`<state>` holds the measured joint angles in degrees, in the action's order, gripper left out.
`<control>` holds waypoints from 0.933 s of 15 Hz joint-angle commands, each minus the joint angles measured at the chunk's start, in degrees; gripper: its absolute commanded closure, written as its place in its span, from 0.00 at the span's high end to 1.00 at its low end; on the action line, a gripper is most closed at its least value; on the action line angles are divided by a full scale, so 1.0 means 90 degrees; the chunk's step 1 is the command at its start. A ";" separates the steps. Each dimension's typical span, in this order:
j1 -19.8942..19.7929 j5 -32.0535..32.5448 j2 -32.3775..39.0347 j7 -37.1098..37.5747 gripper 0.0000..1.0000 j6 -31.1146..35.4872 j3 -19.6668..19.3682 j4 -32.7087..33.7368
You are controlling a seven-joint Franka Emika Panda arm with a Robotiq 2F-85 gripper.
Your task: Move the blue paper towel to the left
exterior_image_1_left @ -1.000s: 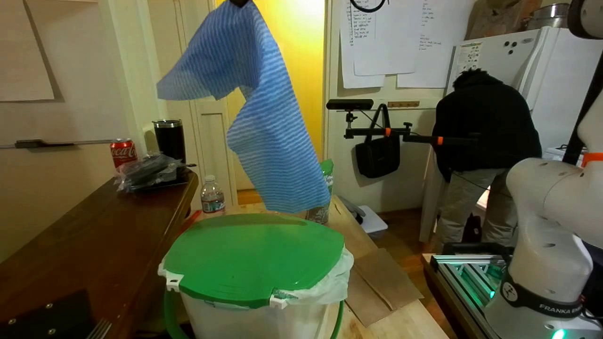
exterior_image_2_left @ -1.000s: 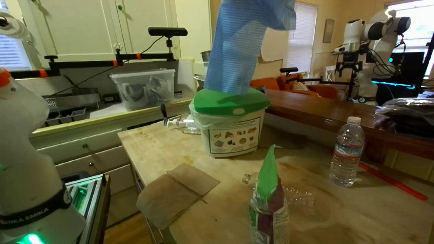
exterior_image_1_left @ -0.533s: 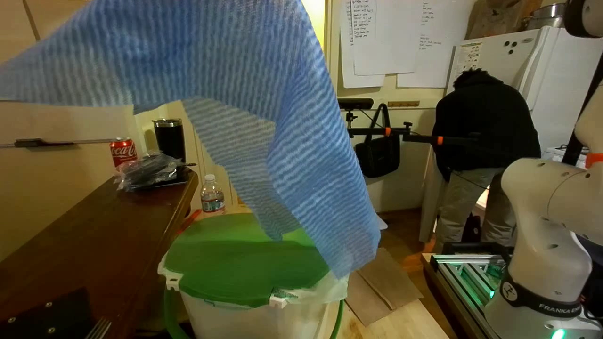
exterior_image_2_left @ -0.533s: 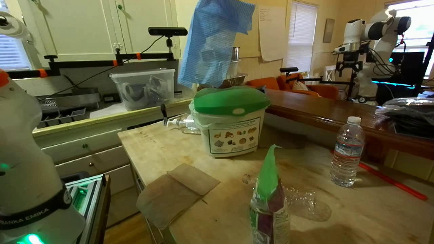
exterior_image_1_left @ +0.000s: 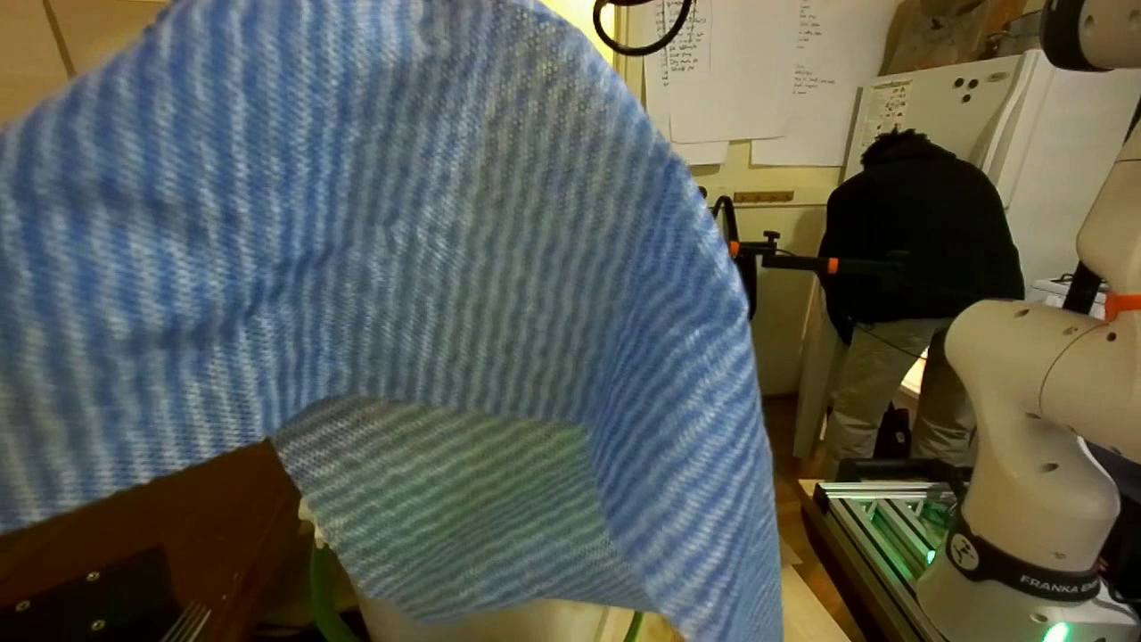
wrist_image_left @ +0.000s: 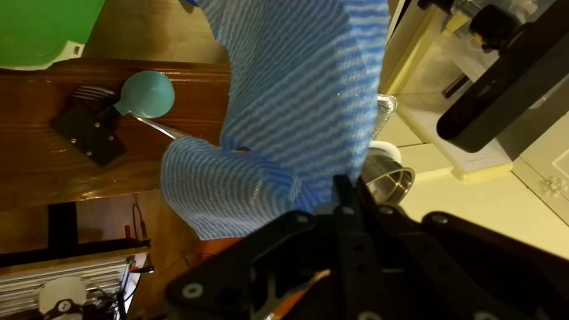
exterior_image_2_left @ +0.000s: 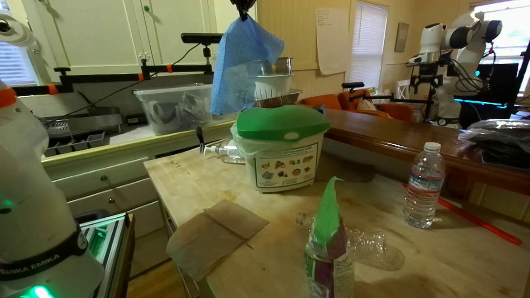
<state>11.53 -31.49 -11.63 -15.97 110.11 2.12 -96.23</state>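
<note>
Counted: 1 gripper [wrist_image_left: 352, 183], fingers pinched together on 1 blue paper towel [exterior_image_2_left: 237, 68]. The towel hangs in folds in mid-air; in an exterior view it shows beyond 1 green lid [exterior_image_2_left: 281, 122] on 1 white bin [exterior_image_2_left: 285, 165]. On 1 wooden table [exterior_image_2_left: 186, 182]: 1 upright water bottle [exterior_image_2_left: 424, 186], plus 1 clear bottle [exterior_image_2_left: 367, 243] and 1 pump bottle [exterior_image_2_left: 230, 152] lying on their sides. In an exterior view: 1 person [exterior_image_1_left: 923, 232], back turned.

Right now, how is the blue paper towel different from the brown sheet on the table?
The blue paper towel shows fine stripes; the brown sheet looks plain. The blue paper towel hangs from the fingers, while the brown sheet lies on the table. The blue paper towel drapes in loose folds; the brown sheet lies mostly flat. Both look thin.
</note>
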 commanded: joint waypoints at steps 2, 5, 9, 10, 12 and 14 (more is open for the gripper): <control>-0.0032 -0.0042 0.0139 -0.0176 0.00 0.0178 0.0154 0.0086; 0.0084 -0.0060 0.0578 -0.0303 0.00 0.1016 0.0427 0.0285; 0.0087 0.0617 0.1167 0.0345 0.00 0.2730 0.0853 0.0204; 0.0081 0.0871 0.1254 0.0595 0.00 0.3176 0.0915 0.0081; 0.0137 0.1135 0.1476 0.0733 0.00 0.4159 0.1026 -0.0143; 0.0184 0.1188 0.1686 0.0739 0.00 0.4773 0.1141 -0.0305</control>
<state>12.56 -22.42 1.71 -11.19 146.25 11.14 -96.82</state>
